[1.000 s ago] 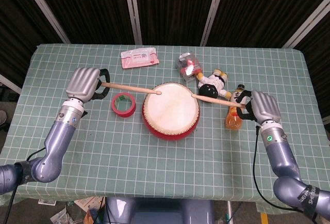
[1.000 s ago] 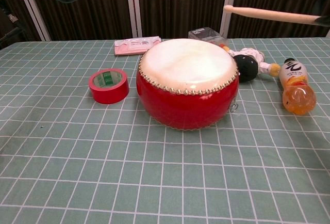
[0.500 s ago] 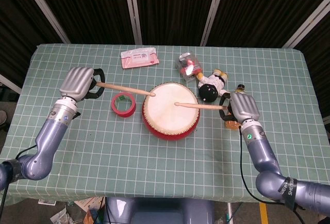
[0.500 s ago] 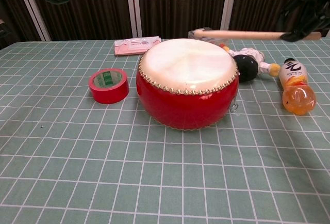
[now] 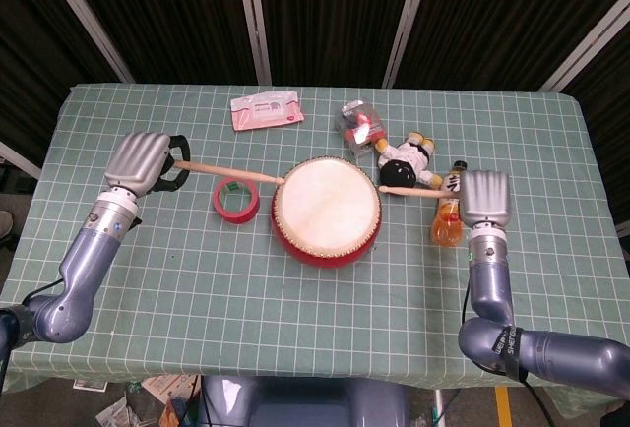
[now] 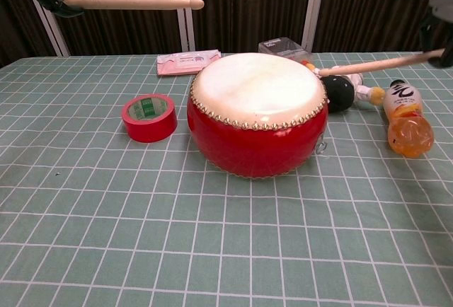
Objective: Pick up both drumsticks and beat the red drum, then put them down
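A round red drum with a pale skin head and a ring of brass studs [image 5: 326, 211] sits in the middle of a green checked tablecloth [image 5: 295, 329]. To the drum's left, the robot's left hand [image 5: 141, 162] is closed around the butt of a plain wooden drumstick [image 5: 228, 173], whose tip hangs just short of the drum's left rim and well above the skin in the chest view. To the drum's right, the right hand [image 5: 486, 197] grips a second wooden drumstick [image 5: 411, 191], angled down so its tip lies at or just beyond the drum's right edge; whether it touches the rim is hard to tell. Beside the drum's left side lies a red roll of tape [image 5: 236, 198]; behind it a pink wipes packet [image 5: 267, 111]; to its right a small black-and-white plush figure [image 5: 407, 160] and an orange drink bottle [image 5: 448, 214]. The beating appears to be under way. To strike well, each tip should probably land on the open skin rather than the studded rim, with the right stick swung clear of the plush figure and bottle.
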`<state>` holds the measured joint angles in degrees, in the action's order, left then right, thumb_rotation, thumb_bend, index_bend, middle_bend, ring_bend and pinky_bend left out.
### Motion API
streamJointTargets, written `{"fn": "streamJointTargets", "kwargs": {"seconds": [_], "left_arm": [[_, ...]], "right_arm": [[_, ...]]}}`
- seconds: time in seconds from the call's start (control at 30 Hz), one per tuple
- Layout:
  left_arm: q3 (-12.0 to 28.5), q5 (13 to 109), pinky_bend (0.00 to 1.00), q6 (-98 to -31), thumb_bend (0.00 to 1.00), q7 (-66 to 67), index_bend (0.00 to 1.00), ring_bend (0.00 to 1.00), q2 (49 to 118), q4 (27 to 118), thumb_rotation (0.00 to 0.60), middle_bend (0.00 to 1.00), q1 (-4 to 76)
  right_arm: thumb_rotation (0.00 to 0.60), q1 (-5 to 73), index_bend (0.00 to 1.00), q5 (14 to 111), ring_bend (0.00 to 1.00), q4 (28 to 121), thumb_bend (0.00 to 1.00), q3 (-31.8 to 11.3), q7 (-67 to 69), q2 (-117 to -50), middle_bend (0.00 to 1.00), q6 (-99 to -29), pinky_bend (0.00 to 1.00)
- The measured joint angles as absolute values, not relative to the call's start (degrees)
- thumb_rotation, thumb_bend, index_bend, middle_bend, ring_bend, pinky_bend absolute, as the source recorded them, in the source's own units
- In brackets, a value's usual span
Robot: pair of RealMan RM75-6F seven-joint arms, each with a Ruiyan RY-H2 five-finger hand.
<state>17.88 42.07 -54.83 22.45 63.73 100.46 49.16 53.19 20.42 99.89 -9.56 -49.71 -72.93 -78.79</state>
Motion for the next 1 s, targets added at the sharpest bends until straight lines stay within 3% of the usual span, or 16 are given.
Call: {"fn": "streamJointTargets", "kwargs": {"seconds": [0.37, 0.73, 0.9, 1.0], "left_arm": [[18.87, 36.54, 1.00, -59.15, 0.56, 29.25, 0.77, 1.00, 68.04, 103.82, 0.600, 1.00, 54.22], [20.49, 26.64, 1.00, -64.33, 0.57, 40.27, 0.77, 1.00, 79.19, 100.09, 0.600, 1.00, 64.23], [18.78, 19.98, 1.00, -65.65, 0.58, 49.66, 0.78, 1.00, 81.41, 98.01, 0.600, 1.00, 67.92], [17.24, 11.10, 1.00, -66.91, 0.58, 59.63, 0.78, 1.00, 81.96, 97.26, 0.600, 1.00, 70.87]], "right_arm": [[0.600, 44.52, 1.00, 29.66, 1.00, 109.27, 0.59, -12.86, -33.76, -61.28, 1.00, -79.38, 1.00], [0.600, 39.34, 1.00, 33.85, 1.00, 108.19, 0.59, -12.41, -25.75, -57.96, 1.00, -73.67, 1.00], [0.600, 37.39, 1.00, 35.03, 1.00, 106.32, 0.59, -12.38, -22.01, -57.10, 1.00, -70.70, 1.00], [0.600, 36.25, 1.00, 35.59, 1.00, 105.31, 0.59, -12.31, -20.57, -56.32, 1.00, -69.33, 1.00]]}}
